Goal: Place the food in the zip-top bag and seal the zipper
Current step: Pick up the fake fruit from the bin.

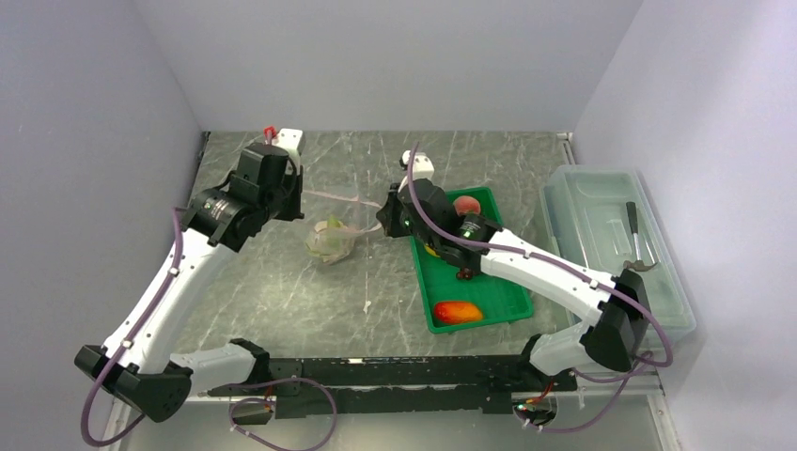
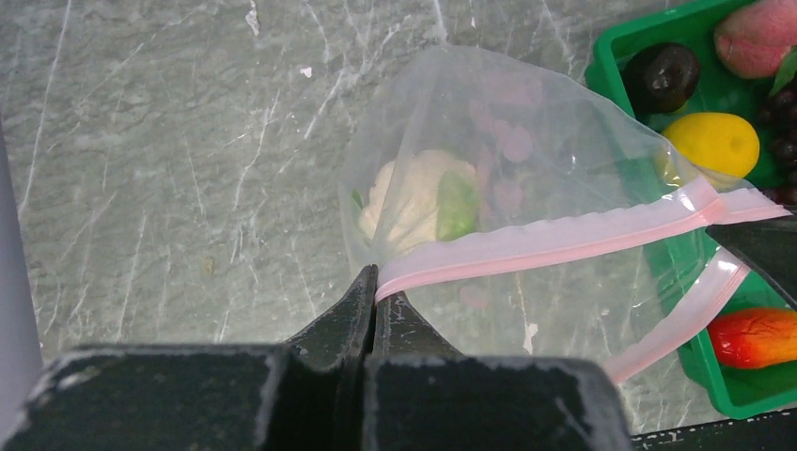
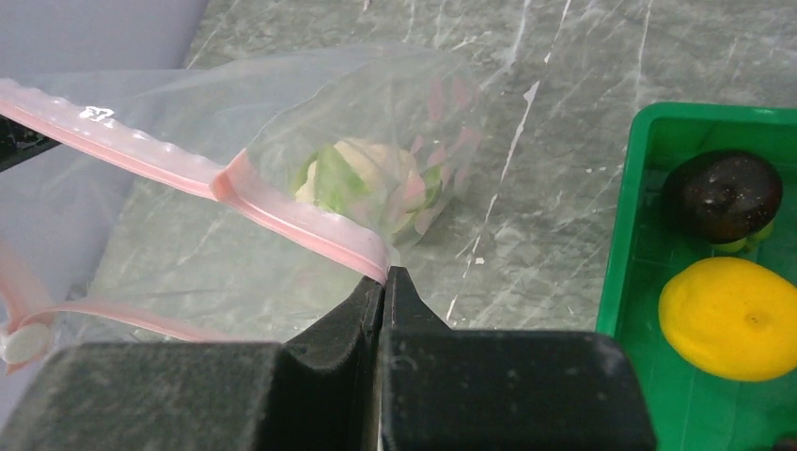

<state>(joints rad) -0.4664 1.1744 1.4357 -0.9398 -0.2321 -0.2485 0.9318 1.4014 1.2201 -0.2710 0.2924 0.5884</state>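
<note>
- jaws clenched: with left gripper (image 2: 374, 287) and right gripper (image 3: 385, 282) we pinch opposite ends of the pale pink zipper strip (image 2: 564, 240), stretching it taut
- clear crinkly plastic bag (image 2: 526, 132) sags between them, green-leaved white cauliflower (image 2: 414, 197) inside

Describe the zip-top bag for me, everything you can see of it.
The zip-top bag is clear, crinkly plastic with a pale pink zipper. The left tool and right tool pinch one lip taut between them; the other lip sags, so the mouth is open. Only the cauliflower lies inside.
</note>
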